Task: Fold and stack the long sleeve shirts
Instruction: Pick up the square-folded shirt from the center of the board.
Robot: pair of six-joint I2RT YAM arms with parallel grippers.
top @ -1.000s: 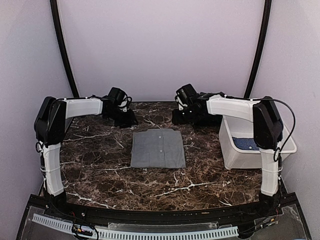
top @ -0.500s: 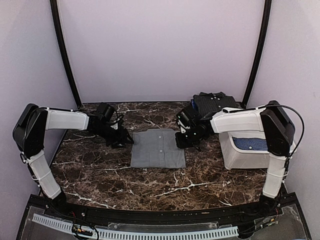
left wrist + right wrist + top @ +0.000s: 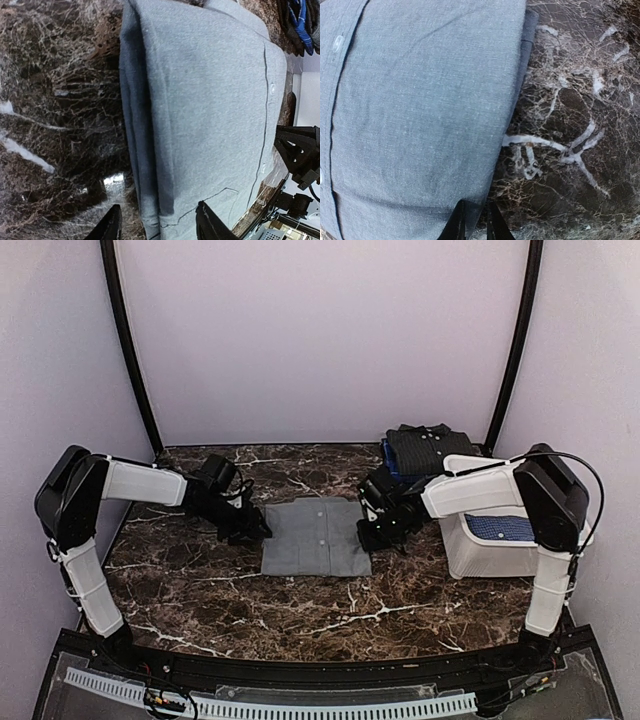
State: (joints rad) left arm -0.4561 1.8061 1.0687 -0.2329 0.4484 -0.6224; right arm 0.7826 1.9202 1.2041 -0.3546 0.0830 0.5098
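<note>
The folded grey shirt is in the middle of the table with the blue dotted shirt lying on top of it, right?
Not quite: the blue dotted shirt lies in the white tub, not on the folded grey shirt mid-table. The top external view shows this.

Plain grey shirt (image 3: 316,538), white-veined brown table (image 3: 200,585)

Folded shirt (image 3: 316,537): on bench (image 3: 200,580), ctr. Tub (image 3: 465,555): R of it, second shirt (image 3: 500,527) inside. Shirt pile (image 3: 430,448): back R, behind tub.
</note>
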